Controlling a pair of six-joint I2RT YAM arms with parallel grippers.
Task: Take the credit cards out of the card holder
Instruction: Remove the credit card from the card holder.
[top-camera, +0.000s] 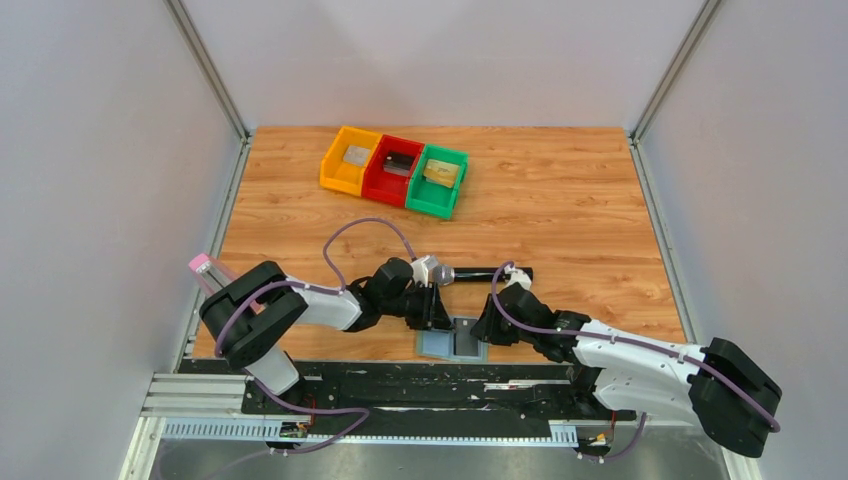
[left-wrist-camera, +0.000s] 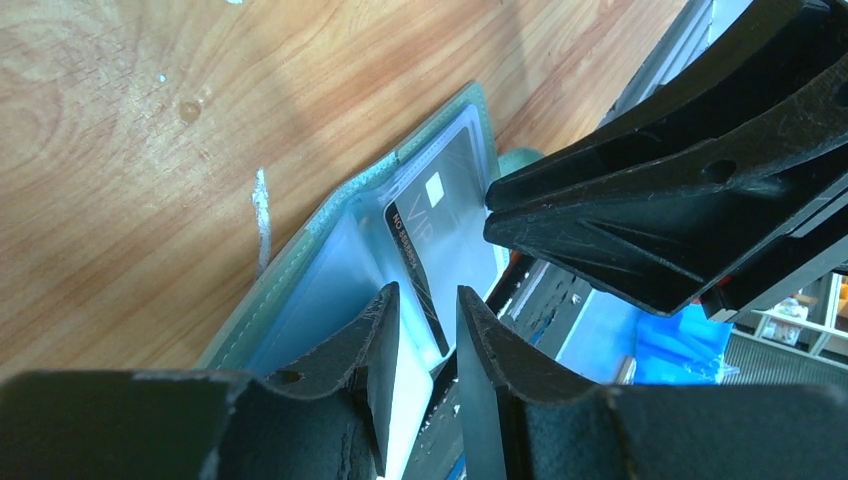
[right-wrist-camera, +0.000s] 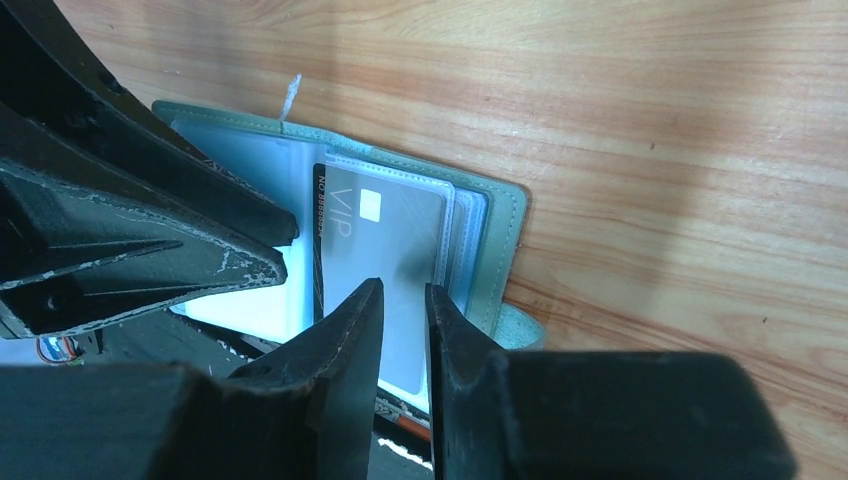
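Where the table (top-camera: 560, 200) ends, the card holder (top-camera: 435, 346) lies open.

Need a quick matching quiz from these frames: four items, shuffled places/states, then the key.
Items:
1. card holder
2. grey VIP card
3. green bin
4. microphone

Places/states:
a. lying on its side, mid-scene
b. far side, rightmost in its row
c. lying open at the near edge
d. tucked in a clear sleeve

Pairs: 1-c, 2-d, 3-b, 4-a
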